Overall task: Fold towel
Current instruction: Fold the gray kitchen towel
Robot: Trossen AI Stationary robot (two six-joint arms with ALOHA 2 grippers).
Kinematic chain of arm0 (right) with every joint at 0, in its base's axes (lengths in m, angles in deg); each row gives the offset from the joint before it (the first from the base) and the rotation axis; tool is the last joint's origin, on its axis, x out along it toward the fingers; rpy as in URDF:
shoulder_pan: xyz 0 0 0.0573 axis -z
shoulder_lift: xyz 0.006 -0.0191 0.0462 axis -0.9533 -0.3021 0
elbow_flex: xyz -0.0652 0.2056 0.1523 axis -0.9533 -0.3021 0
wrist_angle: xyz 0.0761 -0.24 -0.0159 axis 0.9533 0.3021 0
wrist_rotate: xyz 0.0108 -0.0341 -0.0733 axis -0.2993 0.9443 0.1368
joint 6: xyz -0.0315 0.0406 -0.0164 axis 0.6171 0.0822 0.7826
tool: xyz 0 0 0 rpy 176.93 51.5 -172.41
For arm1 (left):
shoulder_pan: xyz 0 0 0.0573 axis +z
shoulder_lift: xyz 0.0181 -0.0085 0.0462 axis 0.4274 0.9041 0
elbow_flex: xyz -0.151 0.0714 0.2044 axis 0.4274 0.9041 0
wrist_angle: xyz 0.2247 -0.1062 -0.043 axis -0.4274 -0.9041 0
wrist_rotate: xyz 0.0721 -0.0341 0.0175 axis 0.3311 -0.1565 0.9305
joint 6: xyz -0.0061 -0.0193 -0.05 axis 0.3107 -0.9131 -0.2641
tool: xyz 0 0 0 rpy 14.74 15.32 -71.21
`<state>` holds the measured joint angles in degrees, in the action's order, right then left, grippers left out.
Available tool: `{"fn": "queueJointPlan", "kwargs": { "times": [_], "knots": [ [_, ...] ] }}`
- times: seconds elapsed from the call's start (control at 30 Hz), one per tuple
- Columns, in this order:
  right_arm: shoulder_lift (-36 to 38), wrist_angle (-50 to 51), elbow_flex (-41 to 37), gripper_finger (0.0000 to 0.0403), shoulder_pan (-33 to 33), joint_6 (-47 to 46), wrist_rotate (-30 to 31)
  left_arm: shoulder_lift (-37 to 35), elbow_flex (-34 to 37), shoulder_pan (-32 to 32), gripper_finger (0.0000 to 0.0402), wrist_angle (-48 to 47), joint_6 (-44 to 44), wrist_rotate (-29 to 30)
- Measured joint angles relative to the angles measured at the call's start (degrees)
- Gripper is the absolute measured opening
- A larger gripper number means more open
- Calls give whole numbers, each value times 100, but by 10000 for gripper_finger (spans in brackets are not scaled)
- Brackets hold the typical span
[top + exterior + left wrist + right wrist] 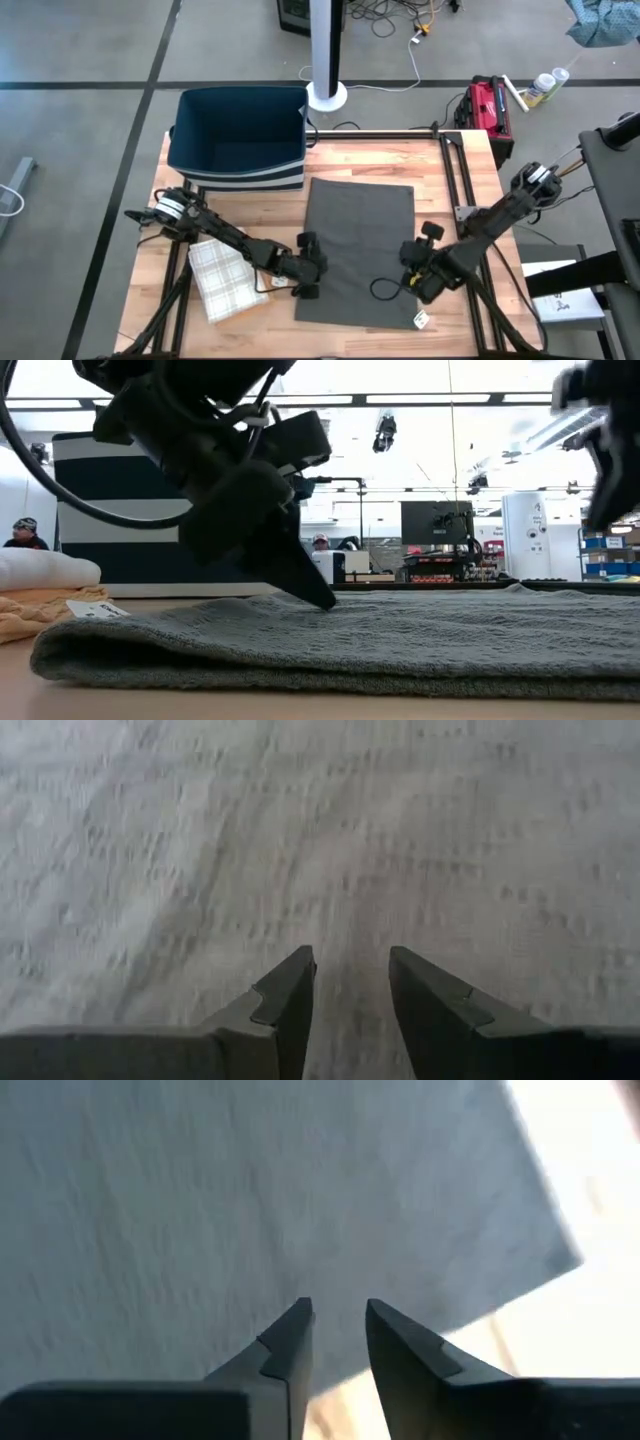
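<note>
A dark grey towel (pixel 358 250) lies flat on the wooden table (pixel 250 210), folded into a thick rectangle whose near fold (pixel 300 660) faces the low view. My left gripper (pixel 308 268) is at the towel's left edge, open, with bare towel (pixel 320 820) showing through the gap between its fingers (pixel 350 955). My right gripper (pixel 415 275) hangs open above the towel's right side, clear of it. Its wrist view shows the gripper (pixel 338 1305) over grey cloth (pixel 250 1190) close to an edge. My left gripper rests its open fingertips (pixel 325 600) on the towel's top face, near the left edge (pixel 303 290). The fingers slant down from the table's left side. Nothing is pinched between them, and the towel stays flat on the table.
A dark blue bin (pixel 240 135) with a striped base stands at the far left. A folded checked towel (pixel 225 278) lies left of the grey one, under my left arm. Metal rails (pixel 455 170) run along the table's right side. People (pixel 20 532) show in the room beyond.
</note>
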<state>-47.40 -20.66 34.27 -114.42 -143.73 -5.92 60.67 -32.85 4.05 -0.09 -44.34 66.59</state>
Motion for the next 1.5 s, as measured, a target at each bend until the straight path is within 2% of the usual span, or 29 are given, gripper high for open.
{"fn": "queueJointPlan", "kwargs": {
  "times": [0.1,0.23,0.43,0.6,0.7,0.87,0.93,1.0,1.07,1.3,1.5],
  "knots": [
    [2,-792,-566,70,286,336,-659,0,80,0,127,5,-180,-141],
    [2,-1603,-1166,43,468,577,-1001,-1,221,-2,133,45,-484,-300],
    [6,-1543,-1575,9,509,515,-1164,-5,275,-134,139,230,-830,-548],
    [52,-1164,-1563,2,510,564,-1242,7,140,-321,137,570,-486,-636],
    [219,-676,-1451,1,552,533,-1073,-2,-24,-302,139,597,-217,-616],
    [709,-444,-1463,1,736,167,-285,-13,-114,-59,138,378,114,-203],
    [935,-465,-1576,0,962,-159,57,-4,-93,85,135,222,127,-1],
    [1137,-518,-1752,0,1302,-413,139,52,-53,222,133,163,114,53],
    [1362,-774,-1990,0,1688,-449,3,123,-15,306,131,148,66,59],
    [1844,-2684,-2960,0,2995,412,-763,444,-29,352,135,607,0,54],
    [1854,-2040,-3033,0,3520,52,-827,496,-40,352,139,654,-6,-16]
  ]
}}
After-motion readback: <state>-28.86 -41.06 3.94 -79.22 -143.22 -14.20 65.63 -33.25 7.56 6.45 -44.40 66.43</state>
